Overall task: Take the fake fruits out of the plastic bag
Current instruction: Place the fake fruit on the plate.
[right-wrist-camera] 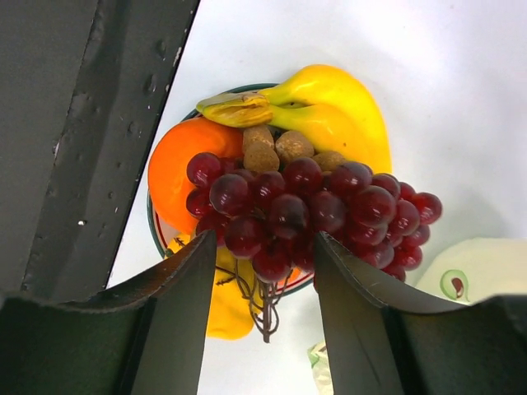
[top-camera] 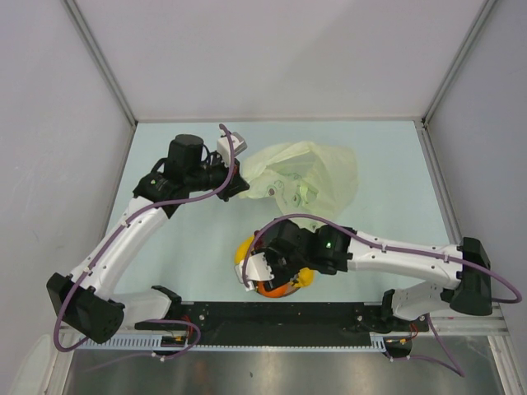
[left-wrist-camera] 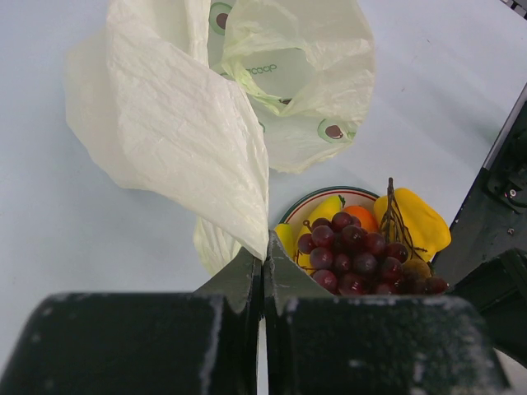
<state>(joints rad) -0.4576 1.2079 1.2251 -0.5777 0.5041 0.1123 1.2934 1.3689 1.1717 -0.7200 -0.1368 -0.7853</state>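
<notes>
The plastic bag [top-camera: 309, 174] lies crumpled at mid-table. My left gripper [top-camera: 237, 186] is shut on a fold of it [left-wrist-camera: 189, 123] and holds that edge up; in the left wrist view the fingertips [left-wrist-camera: 265, 247] pinch the film. The fake fruits are piled on a round plate [left-wrist-camera: 317, 196] outside the bag: dark red grapes [right-wrist-camera: 305, 210] on top, yellow banana bunch [right-wrist-camera: 333, 107], orange [right-wrist-camera: 174, 169], and another yellow fruit [right-wrist-camera: 226, 309]. My right gripper [right-wrist-camera: 263, 247] is open, with its fingers on either side of the grape bunch. It hovers over the plate [top-camera: 262, 271].
The plate stands near the table's front edge, between the arm bases. The right arm [top-camera: 395, 251] stretches across the front right. White walls enclose the table on three sides. The bag's mouth shows printed round marks [left-wrist-camera: 333, 130].
</notes>
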